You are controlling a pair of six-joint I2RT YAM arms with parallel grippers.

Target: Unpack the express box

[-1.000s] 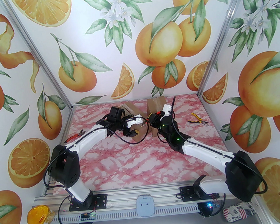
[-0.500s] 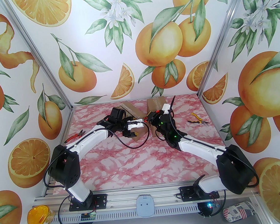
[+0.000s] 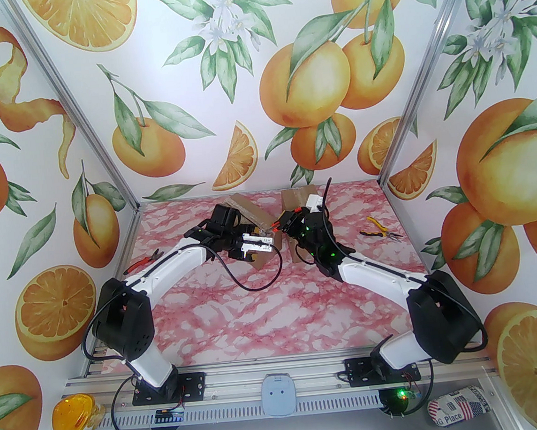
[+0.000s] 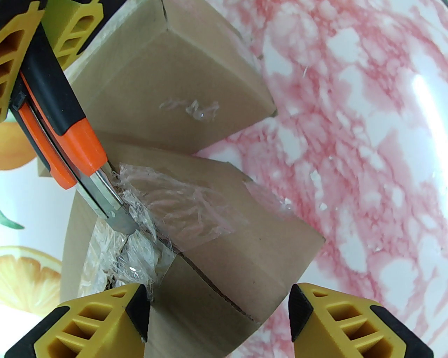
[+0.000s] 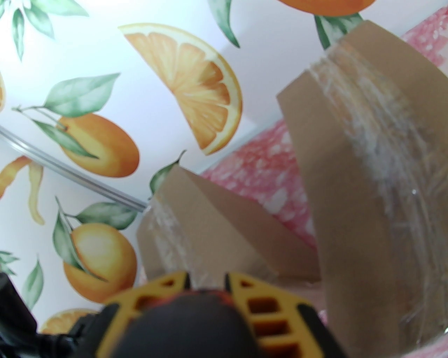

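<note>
Pink tabletop (image 3: 268, 313), taped box (image 4: 224, 223).
Right claw (image 5: 208, 281) grips a knife (image 4: 66, 140) at the tape; left claw (image 4: 218, 295) spread wide over the box.

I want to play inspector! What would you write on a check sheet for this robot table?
Surface: pink marbled table.
Job's things: taped box; utility knife blade on its seam, tape crinkled.
Clutter: red pliers on the left, yellow pliers on the right, second box beside the first.
Grippers: left gripper open astride the taped box; right gripper shut on the utility knife.
Cables: black cable loops from the left arm over the table.
Surroundings: orange-print walls; amber dome and flag-print thing by the front rail.
</note>
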